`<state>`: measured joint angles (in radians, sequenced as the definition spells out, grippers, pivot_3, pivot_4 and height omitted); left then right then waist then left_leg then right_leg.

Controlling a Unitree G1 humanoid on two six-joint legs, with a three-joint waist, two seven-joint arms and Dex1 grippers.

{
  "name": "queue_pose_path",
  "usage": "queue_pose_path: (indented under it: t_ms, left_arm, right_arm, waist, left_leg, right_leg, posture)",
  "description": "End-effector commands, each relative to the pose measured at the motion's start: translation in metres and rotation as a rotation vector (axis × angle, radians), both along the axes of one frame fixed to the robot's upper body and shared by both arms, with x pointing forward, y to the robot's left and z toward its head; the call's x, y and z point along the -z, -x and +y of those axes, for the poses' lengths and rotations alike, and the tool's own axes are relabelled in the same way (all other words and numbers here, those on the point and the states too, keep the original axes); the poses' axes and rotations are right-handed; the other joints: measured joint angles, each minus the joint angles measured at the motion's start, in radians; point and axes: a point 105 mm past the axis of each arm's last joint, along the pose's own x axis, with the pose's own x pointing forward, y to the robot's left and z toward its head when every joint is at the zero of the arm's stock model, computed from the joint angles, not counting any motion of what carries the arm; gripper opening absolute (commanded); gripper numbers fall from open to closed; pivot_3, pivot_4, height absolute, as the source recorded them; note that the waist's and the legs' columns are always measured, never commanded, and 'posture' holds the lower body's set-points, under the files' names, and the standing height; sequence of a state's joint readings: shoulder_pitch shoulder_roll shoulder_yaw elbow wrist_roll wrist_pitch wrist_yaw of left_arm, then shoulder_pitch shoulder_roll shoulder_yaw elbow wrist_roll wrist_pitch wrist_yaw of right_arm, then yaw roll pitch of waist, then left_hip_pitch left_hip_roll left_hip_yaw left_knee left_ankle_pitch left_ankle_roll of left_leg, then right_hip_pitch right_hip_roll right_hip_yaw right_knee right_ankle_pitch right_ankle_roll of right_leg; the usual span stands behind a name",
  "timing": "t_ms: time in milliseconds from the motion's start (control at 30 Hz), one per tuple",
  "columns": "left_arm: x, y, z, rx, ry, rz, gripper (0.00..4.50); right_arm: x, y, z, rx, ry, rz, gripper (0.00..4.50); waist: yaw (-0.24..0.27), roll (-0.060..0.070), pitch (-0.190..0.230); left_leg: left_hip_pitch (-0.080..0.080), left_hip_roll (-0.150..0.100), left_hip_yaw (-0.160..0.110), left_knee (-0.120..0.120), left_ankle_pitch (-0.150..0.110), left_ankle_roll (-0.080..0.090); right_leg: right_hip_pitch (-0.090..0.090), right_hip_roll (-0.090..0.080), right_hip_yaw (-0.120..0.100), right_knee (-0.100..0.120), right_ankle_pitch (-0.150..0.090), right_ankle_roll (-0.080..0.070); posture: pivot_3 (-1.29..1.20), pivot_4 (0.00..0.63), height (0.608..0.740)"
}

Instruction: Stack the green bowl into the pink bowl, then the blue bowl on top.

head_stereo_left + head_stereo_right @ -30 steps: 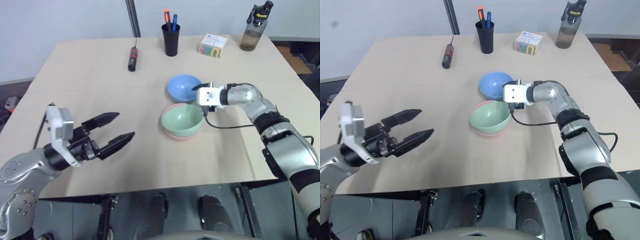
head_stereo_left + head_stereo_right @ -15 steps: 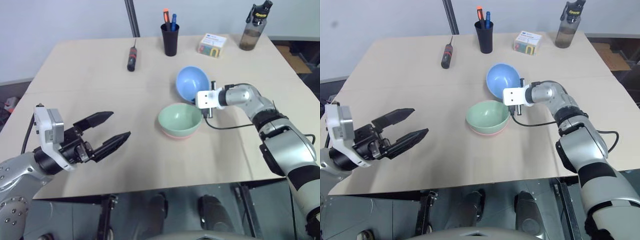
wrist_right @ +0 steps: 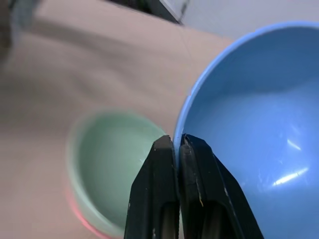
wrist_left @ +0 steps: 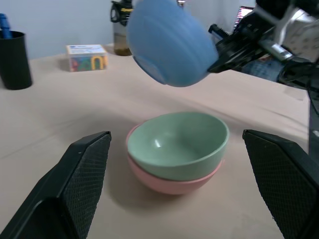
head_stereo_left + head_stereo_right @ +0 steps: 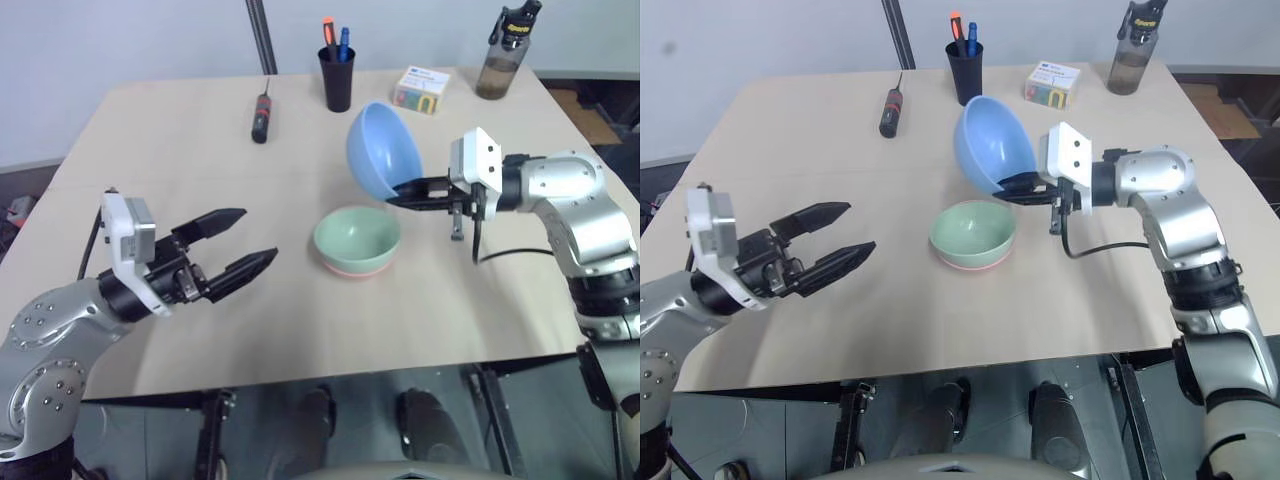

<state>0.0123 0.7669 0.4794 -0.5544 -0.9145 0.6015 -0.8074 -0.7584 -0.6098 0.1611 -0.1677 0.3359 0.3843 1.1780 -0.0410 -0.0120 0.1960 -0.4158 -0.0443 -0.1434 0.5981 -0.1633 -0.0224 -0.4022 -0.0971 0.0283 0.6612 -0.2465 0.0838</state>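
Pinching the rim of the small round sky-blue plastic bowl [image 5: 385, 150] between its two black fingers, the right gripper [image 5: 402, 195] holds it tipped on edge in the air, right of centre in the head views, so that a thin-walled bowl is carried by the one part narrow jaws can clamp. The right wrist view shows the fingers [image 3: 158, 194] closed tight on that rim, one inside and one outside the wall. Just below and slightly left of the raised bowl, near the middle of the frame, the pale mint-green plastic bowl [image 5: 357, 236] already sits nested upright in the salmon-pink plastic bowl [image 5: 345, 267] on the light wooden table [image 5: 180, 170], leaving an open hollow to receive the last piece. The left gripper [image 5: 238, 243], at the lower left of the frame, hangs clear of the stack with its jaws spread wide and nothing between them, seemingly kept out of the way.
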Motion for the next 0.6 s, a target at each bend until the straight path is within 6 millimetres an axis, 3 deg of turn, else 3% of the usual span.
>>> queue_pose_path:
  t_ms: [33,167,367,600]
  left_arm:
    - [-0.007,-0.003,-0.002,0.016,-0.018,-0.031,4.5]
    - [-0.007,-0.007,-0.004,0.021,-0.051,-0.047,4.5]
    - [-0.002,-0.009,-0.007,0.032,-0.077,-0.093,4.5]
    - [0.003,-0.005,-0.006,0.117,0.01,-0.091,4.5]
  right_arm:
    - [0.009,0.008,0.008,0.021,-0.015,0.044,0.72]
    - [0.025,-0.001,0.003,0.095,-0.004,0.064,2.15]
    - [0.017,0.011,-0.019,0.176,-0.104,0.088,4.34]
    - [0.02,0.032,-0.062,0.333,-0.219,0.129,4.34]
  waist:
    - [0.002,-0.001,0.0]
    - [0.003,-0.001,0.0]
    - [0.005,-0.001,0.0]
    - [0.013,-0.001,-0.001]
  left_leg:
    - [0.0,0.0,0.0,0.0,0.0,0.0]
    - [-0.001,-0.001,0.0,0.001,0.0,0.0]
    - [-0.002,-0.001,0.001,0.0,0.0,0.0]
    - [-0.002,-0.001,0.001,0.0,0.0,0.0]
  right_leg:
    - [0.0,0.0,0.0,0.0,0.0,0.0]
    - [0.0,0.0,0.0,-0.001,0.001,0.001]
    - [0.0,-0.001,0.0,-0.002,0.002,0.003]
    - [0.0,-0.001,0.0,-0.003,0.002,0.003]
  posture:
    - [0.0,0.15,0.74]
    - [0.0,0.15,0.74]
    - [0.0,0.15,0.74]
    - [0.0,0.15,0.74]
